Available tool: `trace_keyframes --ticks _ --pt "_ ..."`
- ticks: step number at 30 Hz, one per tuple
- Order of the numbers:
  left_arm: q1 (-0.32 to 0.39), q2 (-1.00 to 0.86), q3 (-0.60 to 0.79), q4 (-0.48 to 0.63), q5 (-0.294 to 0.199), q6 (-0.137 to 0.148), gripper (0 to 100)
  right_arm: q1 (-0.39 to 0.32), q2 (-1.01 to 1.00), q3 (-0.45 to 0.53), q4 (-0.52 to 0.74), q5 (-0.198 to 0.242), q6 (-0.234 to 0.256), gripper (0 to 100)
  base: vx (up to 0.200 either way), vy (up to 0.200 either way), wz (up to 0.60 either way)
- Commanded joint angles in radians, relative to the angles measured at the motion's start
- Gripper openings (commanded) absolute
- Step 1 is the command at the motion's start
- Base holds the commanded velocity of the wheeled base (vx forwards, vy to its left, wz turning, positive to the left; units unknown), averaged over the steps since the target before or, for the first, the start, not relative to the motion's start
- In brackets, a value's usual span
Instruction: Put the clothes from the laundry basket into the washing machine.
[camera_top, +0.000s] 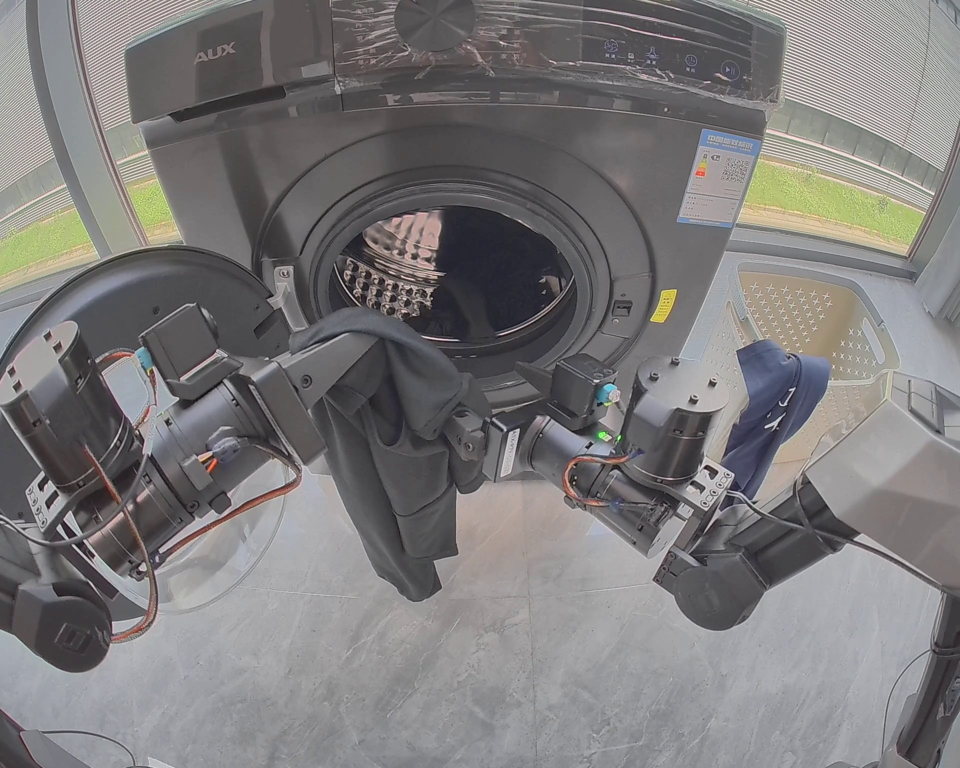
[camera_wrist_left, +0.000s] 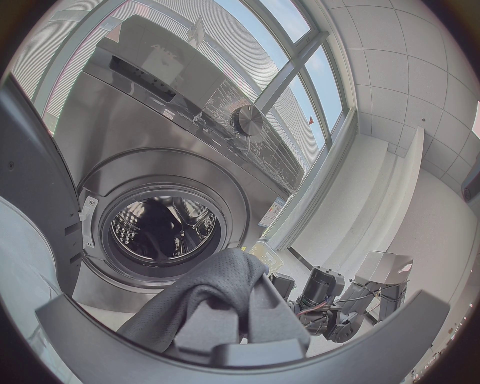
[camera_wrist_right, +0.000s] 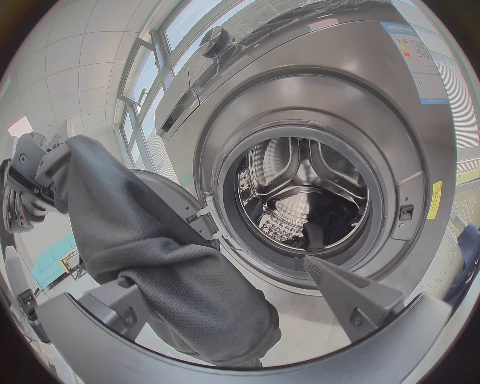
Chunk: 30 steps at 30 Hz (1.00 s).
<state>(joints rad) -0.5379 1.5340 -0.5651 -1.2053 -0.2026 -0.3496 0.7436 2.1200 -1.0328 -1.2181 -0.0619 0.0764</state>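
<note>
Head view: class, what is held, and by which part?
The left gripper grips the dark grey garment by its top end; it also drapes over one right gripper finger.

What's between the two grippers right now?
A dark garment, hanging from the left gripper across to the right gripper's open jaws, in the head view.

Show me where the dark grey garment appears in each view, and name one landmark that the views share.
Head view: dark grey garment hangs at the centre, just below the drum opening.
Left wrist view: garment close up, in front of the drum opening.
Right wrist view: garment close up, beside the drum opening.
Shared landmark: the drum opening.
</note>
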Motion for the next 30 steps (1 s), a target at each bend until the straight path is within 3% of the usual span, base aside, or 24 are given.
trace_keyframes --ticks 1,6,20,30 --pt "0.001 0.008 -0.004 0.000 0.000 0.000 0 0.002 0.001 0.051 -0.011 0.001 0.000 100 0.000 0.000 0.00" --pt "0.001 0.006 -0.007 0.000 0.000 0.000 0 0.005 0.014 0.099 -0.028 0.001 -0.006 100 0.000 0.000 0.00" --pt "-0.004 0.009 0.002 0.000 0.000 -0.002 0 0.028 0.034 -0.050 -0.032 0.001 -0.010 100 0.000 0.000 0.00" --pt "-0.001 0.011 0.005 0.000 -0.001 0.000 0 0.049 0.034 -0.064 -0.047 0.027 -0.009 100 0.000 0.000 0.00"
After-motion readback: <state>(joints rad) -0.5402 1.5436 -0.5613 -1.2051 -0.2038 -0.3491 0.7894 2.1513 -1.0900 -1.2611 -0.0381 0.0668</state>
